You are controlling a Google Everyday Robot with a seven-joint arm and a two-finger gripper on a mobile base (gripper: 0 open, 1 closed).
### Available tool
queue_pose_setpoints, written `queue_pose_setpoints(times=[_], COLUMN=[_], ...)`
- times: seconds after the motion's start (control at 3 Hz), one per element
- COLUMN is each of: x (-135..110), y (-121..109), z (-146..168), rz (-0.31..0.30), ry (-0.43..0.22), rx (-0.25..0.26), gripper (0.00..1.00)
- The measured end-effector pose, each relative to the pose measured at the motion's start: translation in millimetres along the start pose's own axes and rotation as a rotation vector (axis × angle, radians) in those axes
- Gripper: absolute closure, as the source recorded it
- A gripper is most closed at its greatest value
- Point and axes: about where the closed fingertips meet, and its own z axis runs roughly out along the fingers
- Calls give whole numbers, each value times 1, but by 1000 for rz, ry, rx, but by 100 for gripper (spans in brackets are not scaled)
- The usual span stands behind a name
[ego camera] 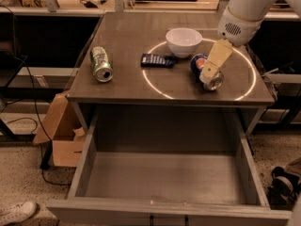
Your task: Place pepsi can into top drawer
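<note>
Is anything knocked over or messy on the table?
Yes. Both cans lie on their sides: the green can at the left, the pepsi can at the right under the gripper. No spill shows.

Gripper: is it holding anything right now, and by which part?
Cannot be told. The gripper sits over the pepsi can, which lies on its side on the table; no firm hold shows.

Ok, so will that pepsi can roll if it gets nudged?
Probably yes: the pepsi can lies on its side on the table, so a nudge could roll it. The gripper sits right over it. Its smooth metal may slip in a grasp.
</note>
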Motion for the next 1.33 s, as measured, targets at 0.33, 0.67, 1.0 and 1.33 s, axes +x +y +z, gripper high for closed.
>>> queue_pose_setpoints(times=[0.33, 0.67, 1.0, 1.33], x=[-11, -19, -28, -52], y=[-3, -6, -9, 7], z=[8, 15, 22, 56], rz=[57, 100, 93, 70], ry=[2, 11, -6, 10], rx=[-37, -58, -49, -108], gripper=[0, 0, 0, 0])
